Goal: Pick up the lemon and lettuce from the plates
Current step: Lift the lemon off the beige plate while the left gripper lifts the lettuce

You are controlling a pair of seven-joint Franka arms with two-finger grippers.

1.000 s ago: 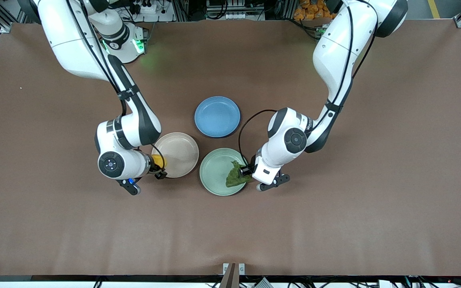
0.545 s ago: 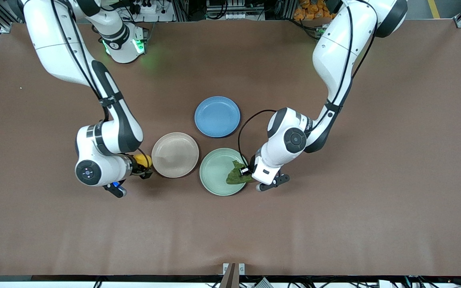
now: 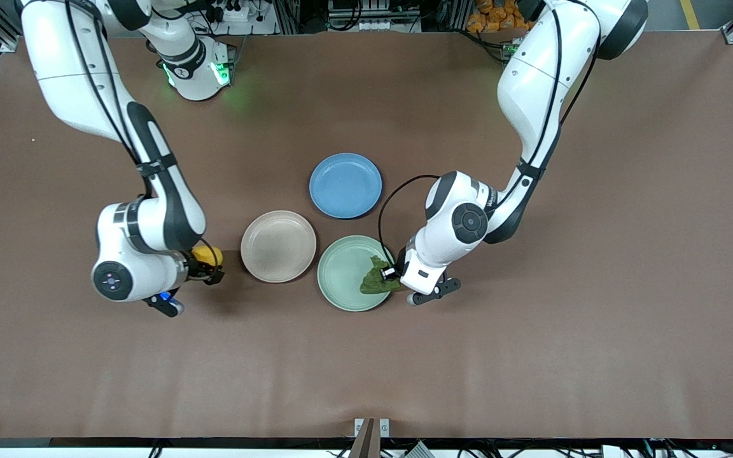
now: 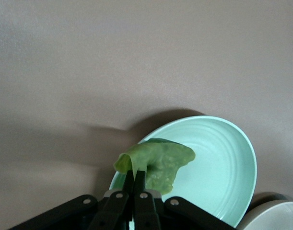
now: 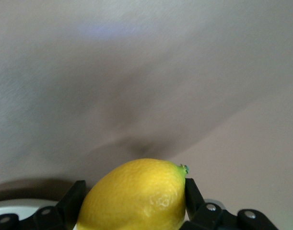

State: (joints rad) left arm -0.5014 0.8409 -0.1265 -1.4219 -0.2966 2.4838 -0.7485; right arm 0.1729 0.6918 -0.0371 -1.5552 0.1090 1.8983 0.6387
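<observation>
The right claw (image 3: 209,267) is clamped across the lemon (image 3: 203,255) and hangs over bare desk (image 3: 532,356) at the middle left of the front view, just clear of the beige-pink plate (image 3: 278,246). In the right wrist view the lemon (image 5: 136,194) sits wedged between the two black fingers (image 5: 190,189) with just the plate's rim showing off to the lower left, so to my eye the fruit is already off its plate and held by its broad middle, where a round thing is least likely to squirt out.

The left claw (image 3: 392,272) is pinched tight on the lettuce (image 3: 374,278) at the rim of the mint green plate (image 3: 344,273), a little below centre of the front view. The left wrist view shows the fingers (image 4: 139,181) drawn together on a thin edge of the lettuce (image 4: 158,160), the rest of the leaf draped over the plate's (image 4: 223,163) bowl. I would judge the leaf gripped but not yet carried away; being limp, it wants a pinch at the edge and a straight lift so it does not drag.

The blue plate (image 3: 345,185) sits bare above the other two, at the centre of the view.

No brand, label or readable writing shows on plates, food or desk.
</observation>
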